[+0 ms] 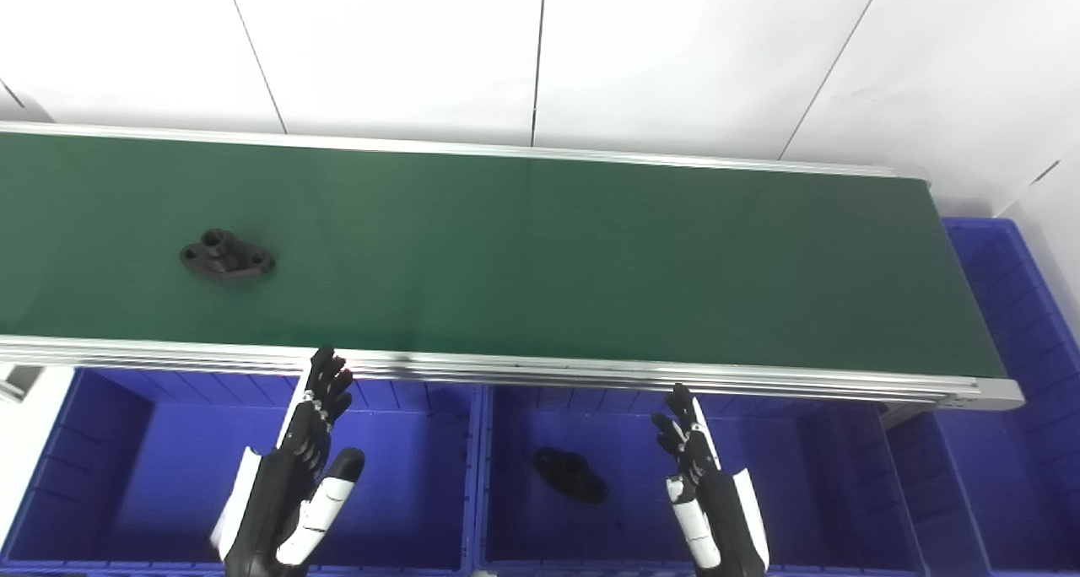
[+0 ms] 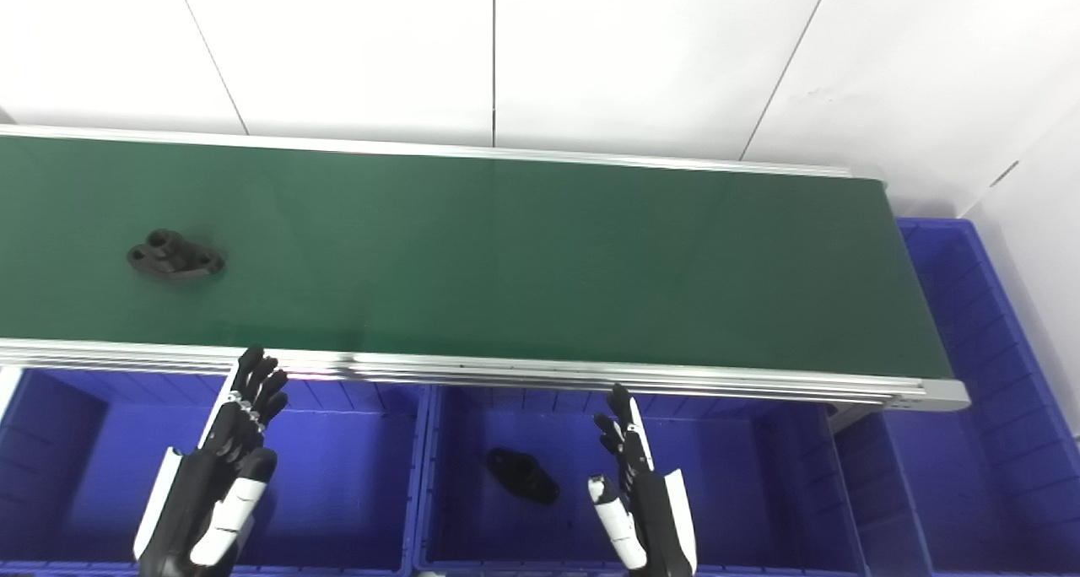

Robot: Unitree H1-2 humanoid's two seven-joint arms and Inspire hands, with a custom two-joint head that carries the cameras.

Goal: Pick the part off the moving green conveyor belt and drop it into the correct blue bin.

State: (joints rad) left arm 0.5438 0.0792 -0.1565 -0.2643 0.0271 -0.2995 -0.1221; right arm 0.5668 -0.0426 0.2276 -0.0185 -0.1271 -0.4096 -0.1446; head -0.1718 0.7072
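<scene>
Both arms come up from the bottom edge, black forearms with white shells, hands raised and held well apart. The left hand (image 1: pixel 305 450) stands with its fingers (image 1: pixel 327 381) stretched forward and slightly spread, the white-and-black thumb (image 1: pixel 331 493) angled out to the side (nothing is between them). The right hand (image 1: pixel 704 484) matches it, fingers (image 1: pixel 682 425) extended and pointing ahead, thumb (image 1: pixel 690 522) lying alongside the palm, empty as well.
</scene>
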